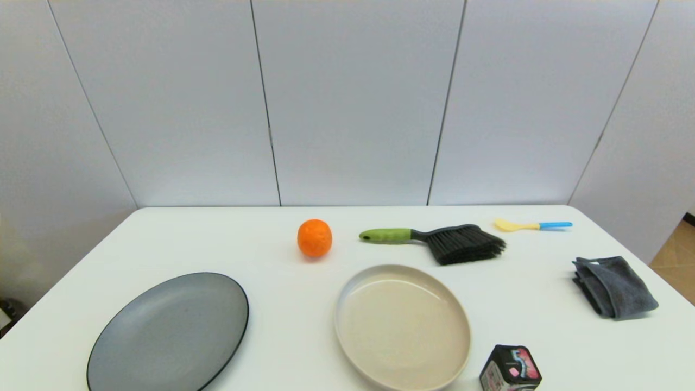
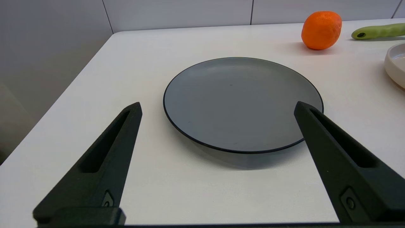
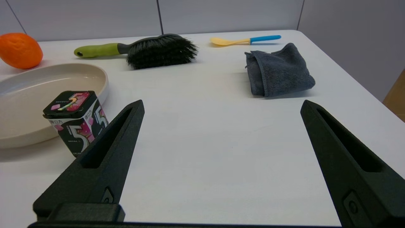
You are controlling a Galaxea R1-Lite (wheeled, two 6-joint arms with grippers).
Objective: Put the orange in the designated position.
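Observation:
The orange [image 1: 314, 238] rests on the white table [image 1: 282, 304] toward the back, between and behind the two plates; it also shows in the left wrist view as the orange [image 2: 321, 30] and in the right wrist view as the orange [image 3: 20, 50]. Neither arm appears in the head view. My left gripper [image 2: 218, 107] is open and empty near the table's front, facing the dark grey plate [image 2: 243, 104]. Wide open and empty too, my right gripper [image 3: 221, 106] hovers over bare tabletop at the front right. The designated position carries no mark on the table.
A dark grey black-rimmed plate [image 1: 169, 332] lies front left, a beige dish [image 1: 403, 326] front centre. Behind the dish lies a green-handled black brush [image 1: 437, 240]. A yellow and blue spoon [image 1: 532, 225], a folded grey cloth [image 1: 613, 287] and a small black box [image 1: 510, 369] lie on the right.

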